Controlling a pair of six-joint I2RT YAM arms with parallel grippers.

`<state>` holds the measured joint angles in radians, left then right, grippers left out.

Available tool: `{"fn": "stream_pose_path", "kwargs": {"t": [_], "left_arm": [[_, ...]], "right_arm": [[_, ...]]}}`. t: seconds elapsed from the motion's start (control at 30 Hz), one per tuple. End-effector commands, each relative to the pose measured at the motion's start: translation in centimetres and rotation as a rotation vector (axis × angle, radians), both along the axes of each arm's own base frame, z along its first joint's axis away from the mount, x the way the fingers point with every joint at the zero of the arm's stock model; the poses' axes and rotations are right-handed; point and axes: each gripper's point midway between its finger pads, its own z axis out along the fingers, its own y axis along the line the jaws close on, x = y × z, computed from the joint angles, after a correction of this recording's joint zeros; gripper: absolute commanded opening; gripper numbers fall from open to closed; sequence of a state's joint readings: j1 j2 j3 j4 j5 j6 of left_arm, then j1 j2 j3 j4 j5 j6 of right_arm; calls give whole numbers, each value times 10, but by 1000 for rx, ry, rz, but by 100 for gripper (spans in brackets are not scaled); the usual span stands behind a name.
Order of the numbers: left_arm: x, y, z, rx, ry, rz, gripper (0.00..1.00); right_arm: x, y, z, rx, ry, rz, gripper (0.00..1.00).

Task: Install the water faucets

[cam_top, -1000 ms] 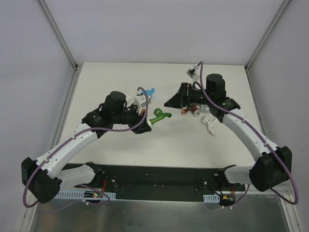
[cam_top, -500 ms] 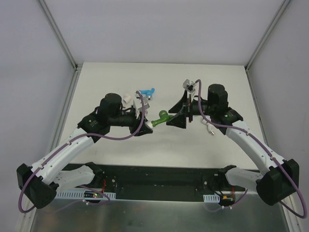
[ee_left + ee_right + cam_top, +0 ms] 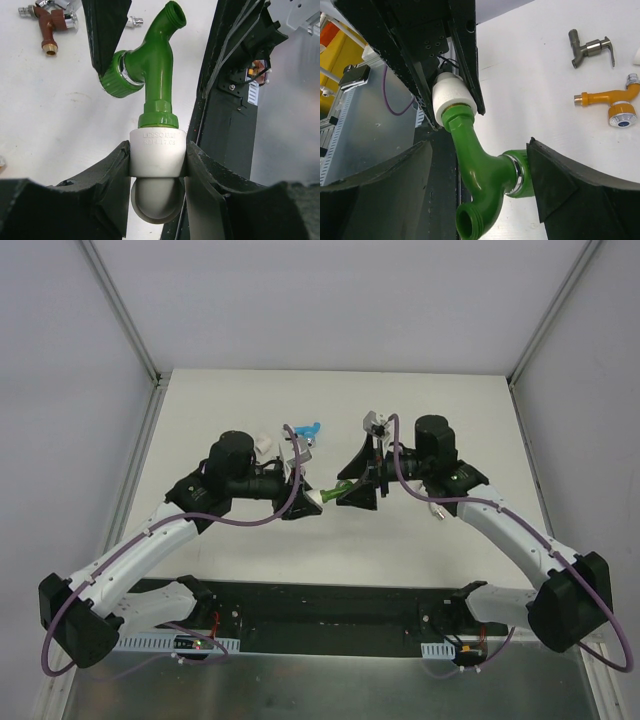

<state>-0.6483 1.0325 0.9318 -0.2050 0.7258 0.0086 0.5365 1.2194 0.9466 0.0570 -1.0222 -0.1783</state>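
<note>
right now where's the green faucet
The green faucet is mid-table in the top view, its base in the white fitting the left gripper clamps, its knob inside the open right gripper.

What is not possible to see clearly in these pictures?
1. Top external view: the green faucet is small and mostly covered by the left gripper and the right gripper.
2. Left wrist view: how deep its thread goes is hidden inside the white pipe fitting.
3. Right wrist view: one of the jaws hides the face of its knob.
4. Right wrist view: a white object is cut off by the right edge.
</note>
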Motion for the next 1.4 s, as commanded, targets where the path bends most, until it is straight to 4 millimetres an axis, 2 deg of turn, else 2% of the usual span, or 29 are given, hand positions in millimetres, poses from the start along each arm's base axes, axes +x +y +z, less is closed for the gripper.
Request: {"fn": "stream_pose_path", "kwargs": {"t": [0.0,0.13,0.3,0.37,0.43,0.53,0.57,0.63,0.73,0.8,0.83,0.87,0.9,0.93,1.03,1.13,1.17,1.3,1.37], "left_arm": [[5,-13,37,-121,-124,-48,0],[13,-10,38,-128,-161,0,0],[36,-8,43,-169,-182,94,0],[46,-6,39,-160,-221,134,0],[61,-2,28,-124,-275,189,0],[79,5,9,-63,-393,243,0],[86,7,3,-37,-454,263,0],[94,8,-10,21,-598,282,0],[104,6,-19,132,-860,334,0],[109,5,-25,237,-1011,378,0],[110,3,-23,283,-1094,403,0],[108,-3,-29,333,-1171,403,0],[108,-3,-23,353,-1251,444,0],[111,-2,-31,423,-1318,457,0],[110,-7,-28,476,-1489,522,0],[107,-21,-36,539,-1594,517,0],[108,-22,-41,553,-1578,522,0],[101,-20,-46,399,-1432,572,0],[99,-17,-49,375,-1377,576,0]], "right_arm": [[-7,7,12,43,-48,76,81],[-14,7,8,44,-4,112,75],[-14,6,-2,22,71,82,60],[-14,7,-3,18,122,67,49],[-8,10,-2,16,194,21,33],[13,16,-8,-9,366,-124,2],[20,18,-10,-15,440,-176,0],[39,22,-9,-7,677,-306,0],[59,25,-20,-18,996,-444,0],[65,31,-31,-34,1206,-491,0],[66,33,-37,-46,1278,-501,0],[68,36,-42,-52,1323,-507,0],[70,37,-48,-61,1355,-522,0],[72,39,-56,-73,1386,-545,0],[77,40,-70,-87,1449,-591,0],[80,41,-75,-84,1473,-620,2],[81,41,-74,-80,1469,-627,6],[86,33,-66,-69,1404,-662,25],[88,27,-62,-67,1372,-684,41]]}}
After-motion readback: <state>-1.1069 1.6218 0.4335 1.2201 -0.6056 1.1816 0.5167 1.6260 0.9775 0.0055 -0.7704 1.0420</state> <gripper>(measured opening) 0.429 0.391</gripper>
